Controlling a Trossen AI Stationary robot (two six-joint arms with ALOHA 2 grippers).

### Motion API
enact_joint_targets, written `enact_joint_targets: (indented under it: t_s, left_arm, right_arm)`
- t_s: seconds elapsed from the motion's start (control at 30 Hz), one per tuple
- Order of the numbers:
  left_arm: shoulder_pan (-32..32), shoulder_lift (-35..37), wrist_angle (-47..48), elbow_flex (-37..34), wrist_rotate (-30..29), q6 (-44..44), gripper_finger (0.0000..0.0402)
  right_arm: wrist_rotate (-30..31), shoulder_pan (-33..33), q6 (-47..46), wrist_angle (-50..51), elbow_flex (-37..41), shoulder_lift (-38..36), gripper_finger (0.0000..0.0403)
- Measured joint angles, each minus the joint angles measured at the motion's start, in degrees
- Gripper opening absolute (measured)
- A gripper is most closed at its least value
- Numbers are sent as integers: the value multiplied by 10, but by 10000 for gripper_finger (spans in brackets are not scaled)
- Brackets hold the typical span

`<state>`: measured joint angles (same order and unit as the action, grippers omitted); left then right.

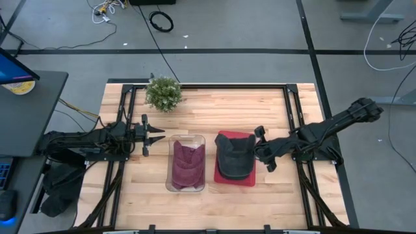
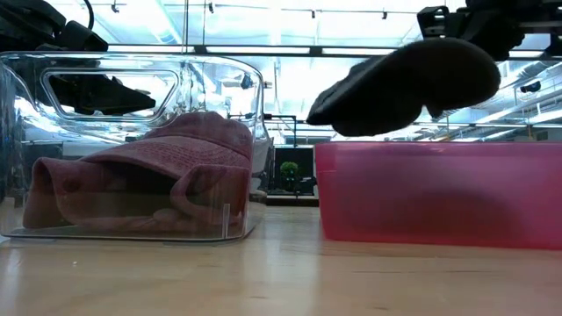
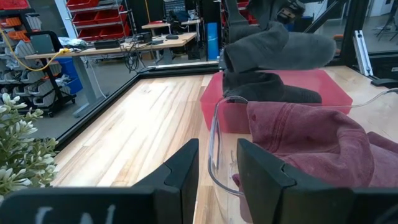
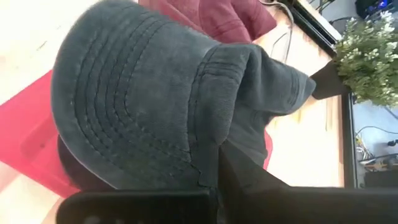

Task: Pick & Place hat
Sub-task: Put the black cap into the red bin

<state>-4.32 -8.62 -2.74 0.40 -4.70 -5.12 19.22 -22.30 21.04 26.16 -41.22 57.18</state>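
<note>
A dark grey cap (image 1: 234,158) (image 2: 408,79) hangs in my right gripper (image 1: 260,148) (image 4: 214,158), which is shut on it above the red bin (image 1: 219,177) (image 2: 439,193). The left wrist view shows the cap (image 3: 280,45) raised over the bin (image 3: 336,93), with another dark cloth mass (image 3: 267,90) lying inside. A maroon hat (image 1: 187,166) (image 2: 158,162) (image 3: 311,137) rests on the floor of the clear bin (image 1: 171,185) (image 2: 132,83). My left gripper (image 1: 155,136) (image 3: 217,171) waits open, just left of the clear bin. My right gripper pinches the dark grey cap where the stitched brim (image 4: 124,112) meets the crown (image 4: 205,134), slanting down from the table's right side. One dark finger (image 4: 249,180) shows under the cloth; the cap hides the other. The cap is lifted clear above the red bin's rim, its crown (image 4: 267,81) drooping.
A small potted plant (image 1: 164,93) (image 4: 370,56) stands near the far edge, left of centre. Black frame rails (image 1: 294,110) run along the table's sides. Bare wood (image 1: 227,110) lies between the bins and the far edge, and along the near edge (image 2: 281,281).
</note>
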Motion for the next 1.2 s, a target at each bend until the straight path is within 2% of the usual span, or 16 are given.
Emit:
enact_joint_targets:
  t_s: [0.2,0.4,0.53,0.83,1.03,1.2]
  left_arm:
    - [0,0,0,0,0,0,115]
    - [0,0,0,0,0,0,115]
    - [0,0,0,0,0,0,115]
    - [0,0,0,0,0,0,115]
    - [0,0,0,0,0,0,115]
    - [0,0,0,0,0,0,115]
  right_arm:
    - [-17,13,-10,4,20,-3,0]
    - [-85,38,-11,-15,35,17,0]
    - [-101,57,-11,-26,52,36,0]
    - [-190,111,-36,-36,65,97,0]
    - [-203,126,-82,-35,65,115,2]
    - [-203,126,-108,-36,65,106,29]
